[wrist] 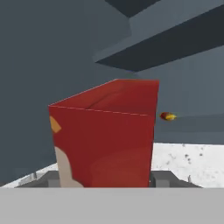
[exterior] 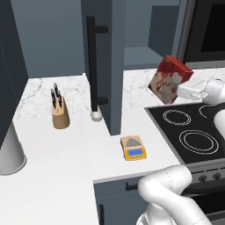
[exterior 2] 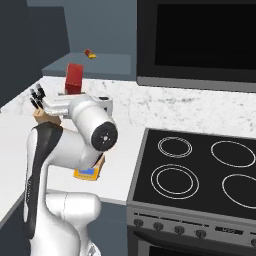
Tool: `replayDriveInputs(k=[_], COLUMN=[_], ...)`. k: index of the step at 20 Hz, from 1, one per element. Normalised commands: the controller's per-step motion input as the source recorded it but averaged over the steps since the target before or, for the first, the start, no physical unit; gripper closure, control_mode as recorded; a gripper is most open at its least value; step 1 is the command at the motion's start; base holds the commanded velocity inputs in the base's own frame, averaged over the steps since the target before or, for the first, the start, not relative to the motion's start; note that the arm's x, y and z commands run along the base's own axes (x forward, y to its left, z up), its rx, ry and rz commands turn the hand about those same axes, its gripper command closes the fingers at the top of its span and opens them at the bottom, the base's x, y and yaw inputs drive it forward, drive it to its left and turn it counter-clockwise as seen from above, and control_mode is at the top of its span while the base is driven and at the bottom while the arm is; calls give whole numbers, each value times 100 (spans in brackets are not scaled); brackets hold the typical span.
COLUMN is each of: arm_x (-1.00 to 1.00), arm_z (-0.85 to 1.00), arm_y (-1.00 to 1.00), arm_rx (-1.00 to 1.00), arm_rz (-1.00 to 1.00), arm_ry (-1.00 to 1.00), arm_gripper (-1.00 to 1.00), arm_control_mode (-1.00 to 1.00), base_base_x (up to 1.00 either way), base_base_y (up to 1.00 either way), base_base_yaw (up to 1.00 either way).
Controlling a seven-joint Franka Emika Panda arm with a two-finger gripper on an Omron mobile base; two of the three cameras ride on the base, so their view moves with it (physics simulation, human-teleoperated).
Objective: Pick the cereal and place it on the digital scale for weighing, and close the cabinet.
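1. Looking across your white marble worktop (exterior: 66,140), you see the digital scale (exterior: 133,148) near its front edge.
2. Your pincer (exterior: 179,91) grips the cereal (exterior: 169,80), tilted, above the back of the worktop.
3. The cabinet (exterior: 99,61) door stands open.

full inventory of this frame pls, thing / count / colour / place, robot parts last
cereal: 1, red box with pale picture, held in the air over the counter's back, tilted
digital scale: 1, orange-yellow with grey plate and blue display, front of counter left of the stove, nothing on it
cabinet: 1, dark slate-grey, door open with long black bar handle
knife block: 1, tan wood with dark handles, counter left of the door
cylinder: 1, pale grey, counter's left edge
stove: 1, black with four white rings, right of counter
small item: 1, red-yellow, on the shelf behind
counter: 1, white marble
hand: 1, white, shut on the cereal
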Motion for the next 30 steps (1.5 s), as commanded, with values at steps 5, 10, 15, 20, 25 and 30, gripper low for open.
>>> replayDriveInputs(k=[5,10,15,20,25,30], arm_x=[-1,33,55,52,8,20], arm_z=[-51,-71,-83,-62,-57,-63], arm_y=[2,6,13,11,21,12], arm_rx=[-17,-15,-9,-5,-6,-6], arm_rz=[43,36,6,2,3,4], arm_ry=[1,2,0,5,7,5], arm_gripper=[100,100,100,100,100,100], arm_control_mode=[-100,-100,-100,-100,-100,-100], base_base_x=[0,0,0,0,0,0], base_base_y=[0,0,0,0,0,0], base_base_yaw=[0,0,0,0,0,0])
